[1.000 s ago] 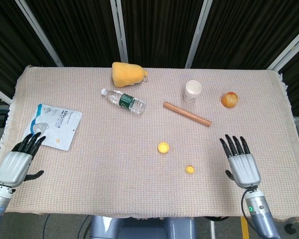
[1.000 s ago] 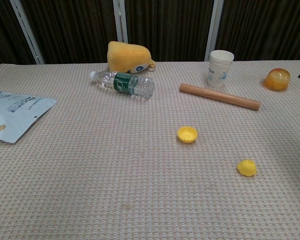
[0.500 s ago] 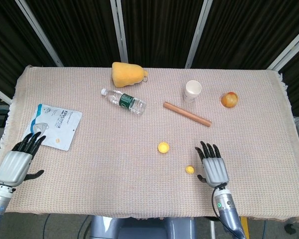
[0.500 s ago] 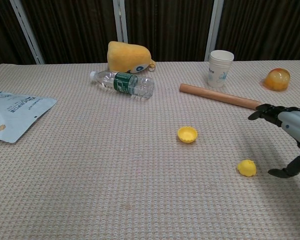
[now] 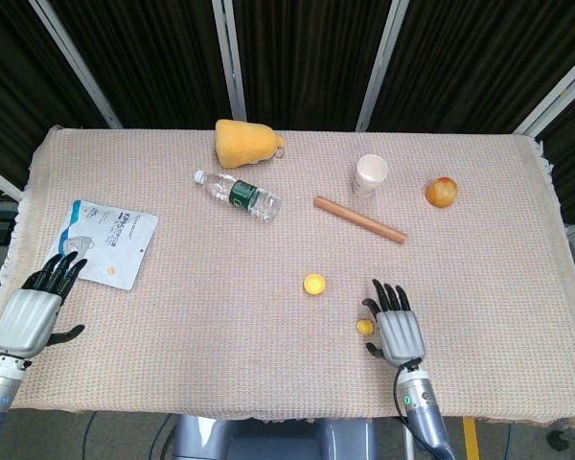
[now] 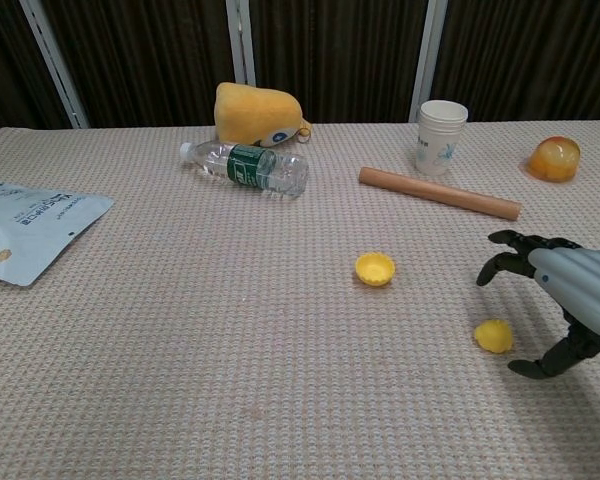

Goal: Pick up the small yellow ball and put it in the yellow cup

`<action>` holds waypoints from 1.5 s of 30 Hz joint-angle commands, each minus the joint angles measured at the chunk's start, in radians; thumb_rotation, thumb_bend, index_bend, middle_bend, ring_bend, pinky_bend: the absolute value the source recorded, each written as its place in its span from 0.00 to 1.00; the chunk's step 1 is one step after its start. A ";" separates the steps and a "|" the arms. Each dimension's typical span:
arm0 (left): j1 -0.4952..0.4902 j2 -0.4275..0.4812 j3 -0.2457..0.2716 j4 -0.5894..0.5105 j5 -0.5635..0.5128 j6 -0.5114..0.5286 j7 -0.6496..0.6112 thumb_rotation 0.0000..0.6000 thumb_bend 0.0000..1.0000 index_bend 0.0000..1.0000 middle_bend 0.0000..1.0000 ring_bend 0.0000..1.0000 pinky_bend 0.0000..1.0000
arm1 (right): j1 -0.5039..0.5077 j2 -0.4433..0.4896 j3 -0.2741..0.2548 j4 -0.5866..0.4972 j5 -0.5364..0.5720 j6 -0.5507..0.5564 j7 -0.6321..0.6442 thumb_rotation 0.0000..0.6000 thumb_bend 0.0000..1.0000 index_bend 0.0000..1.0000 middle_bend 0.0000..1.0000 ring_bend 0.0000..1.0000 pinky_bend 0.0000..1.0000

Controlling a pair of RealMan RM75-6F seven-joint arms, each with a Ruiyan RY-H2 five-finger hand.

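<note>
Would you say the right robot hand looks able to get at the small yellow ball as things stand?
Probably yes: the right robot hand is open just beside the small yellow ball, and nothing lies between them on the table.

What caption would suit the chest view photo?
Right hand is open beside the small yellow ball, with the yellow cup nearby.
</note>
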 commanded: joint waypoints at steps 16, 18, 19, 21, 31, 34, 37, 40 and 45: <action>-0.005 0.006 0.004 -0.004 0.003 -0.011 -0.003 1.00 0.00 0.00 0.00 0.00 0.24 | 0.053 -0.055 0.028 0.100 0.024 -0.058 0.002 1.00 0.15 0.37 0.00 0.00 0.00; -0.005 0.006 0.005 -0.004 0.003 -0.011 -0.004 1.00 0.00 0.00 0.00 0.00 0.24 | 0.056 -0.052 0.029 0.109 0.018 -0.064 0.028 1.00 0.17 0.40 0.00 0.00 0.00; -0.005 0.006 0.005 -0.004 0.003 -0.012 -0.005 1.00 0.00 0.00 0.00 0.00 0.24 | 0.055 -0.050 0.029 0.112 0.013 -0.063 0.042 1.00 0.18 0.42 0.00 0.00 0.00; -0.006 0.006 0.005 -0.005 0.001 -0.014 -0.006 1.00 0.00 0.00 0.00 0.00 0.24 | 0.054 -0.047 0.027 0.121 -0.002 -0.060 0.071 1.00 0.18 0.44 0.00 0.00 0.00; -0.007 0.009 0.007 -0.009 0.002 -0.017 -0.001 1.00 0.00 0.00 0.00 0.00 0.24 | 0.054 -0.035 0.023 0.156 -0.023 -0.058 0.127 1.00 0.19 0.50 0.02 0.00 0.00; -0.007 0.010 0.007 -0.010 0.001 -0.019 -0.002 1.00 0.00 0.00 0.00 0.00 0.24 | 0.053 -0.033 0.024 0.159 -0.024 -0.057 0.138 1.00 0.19 0.51 0.02 0.00 0.00; -0.007 0.011 0.008 -0.011 0.003 -0.018 0.000 1.00 0.00 0.00 0.00 0.00 0.24 | 0.052 -0.033 0.023 0.161 -0.025 -0.055 0.145 1.00 0.19 0.51 0.03 0.00 0.00; -0.007 0.011 0.008 -0.011 0.004 -0.017 0.002 1.00 0.00 0.00 0.00 0.00 0.24 | 0.052 -0.034 0.021 0.161 -0.029 -0.053 0.151 1.00 0.19 0.52 0.04 0.00 0.00; -0.007 0.011 0.008 -0.011 0.002 -0.017 0.002 1.00 0.00 0.00 0.00 0.00 0.24 | 0.056 -0.032 0.026 0.155 -0.043 -0.044 0.161 1.00 0.19 0.52 0.04 0.00 0.00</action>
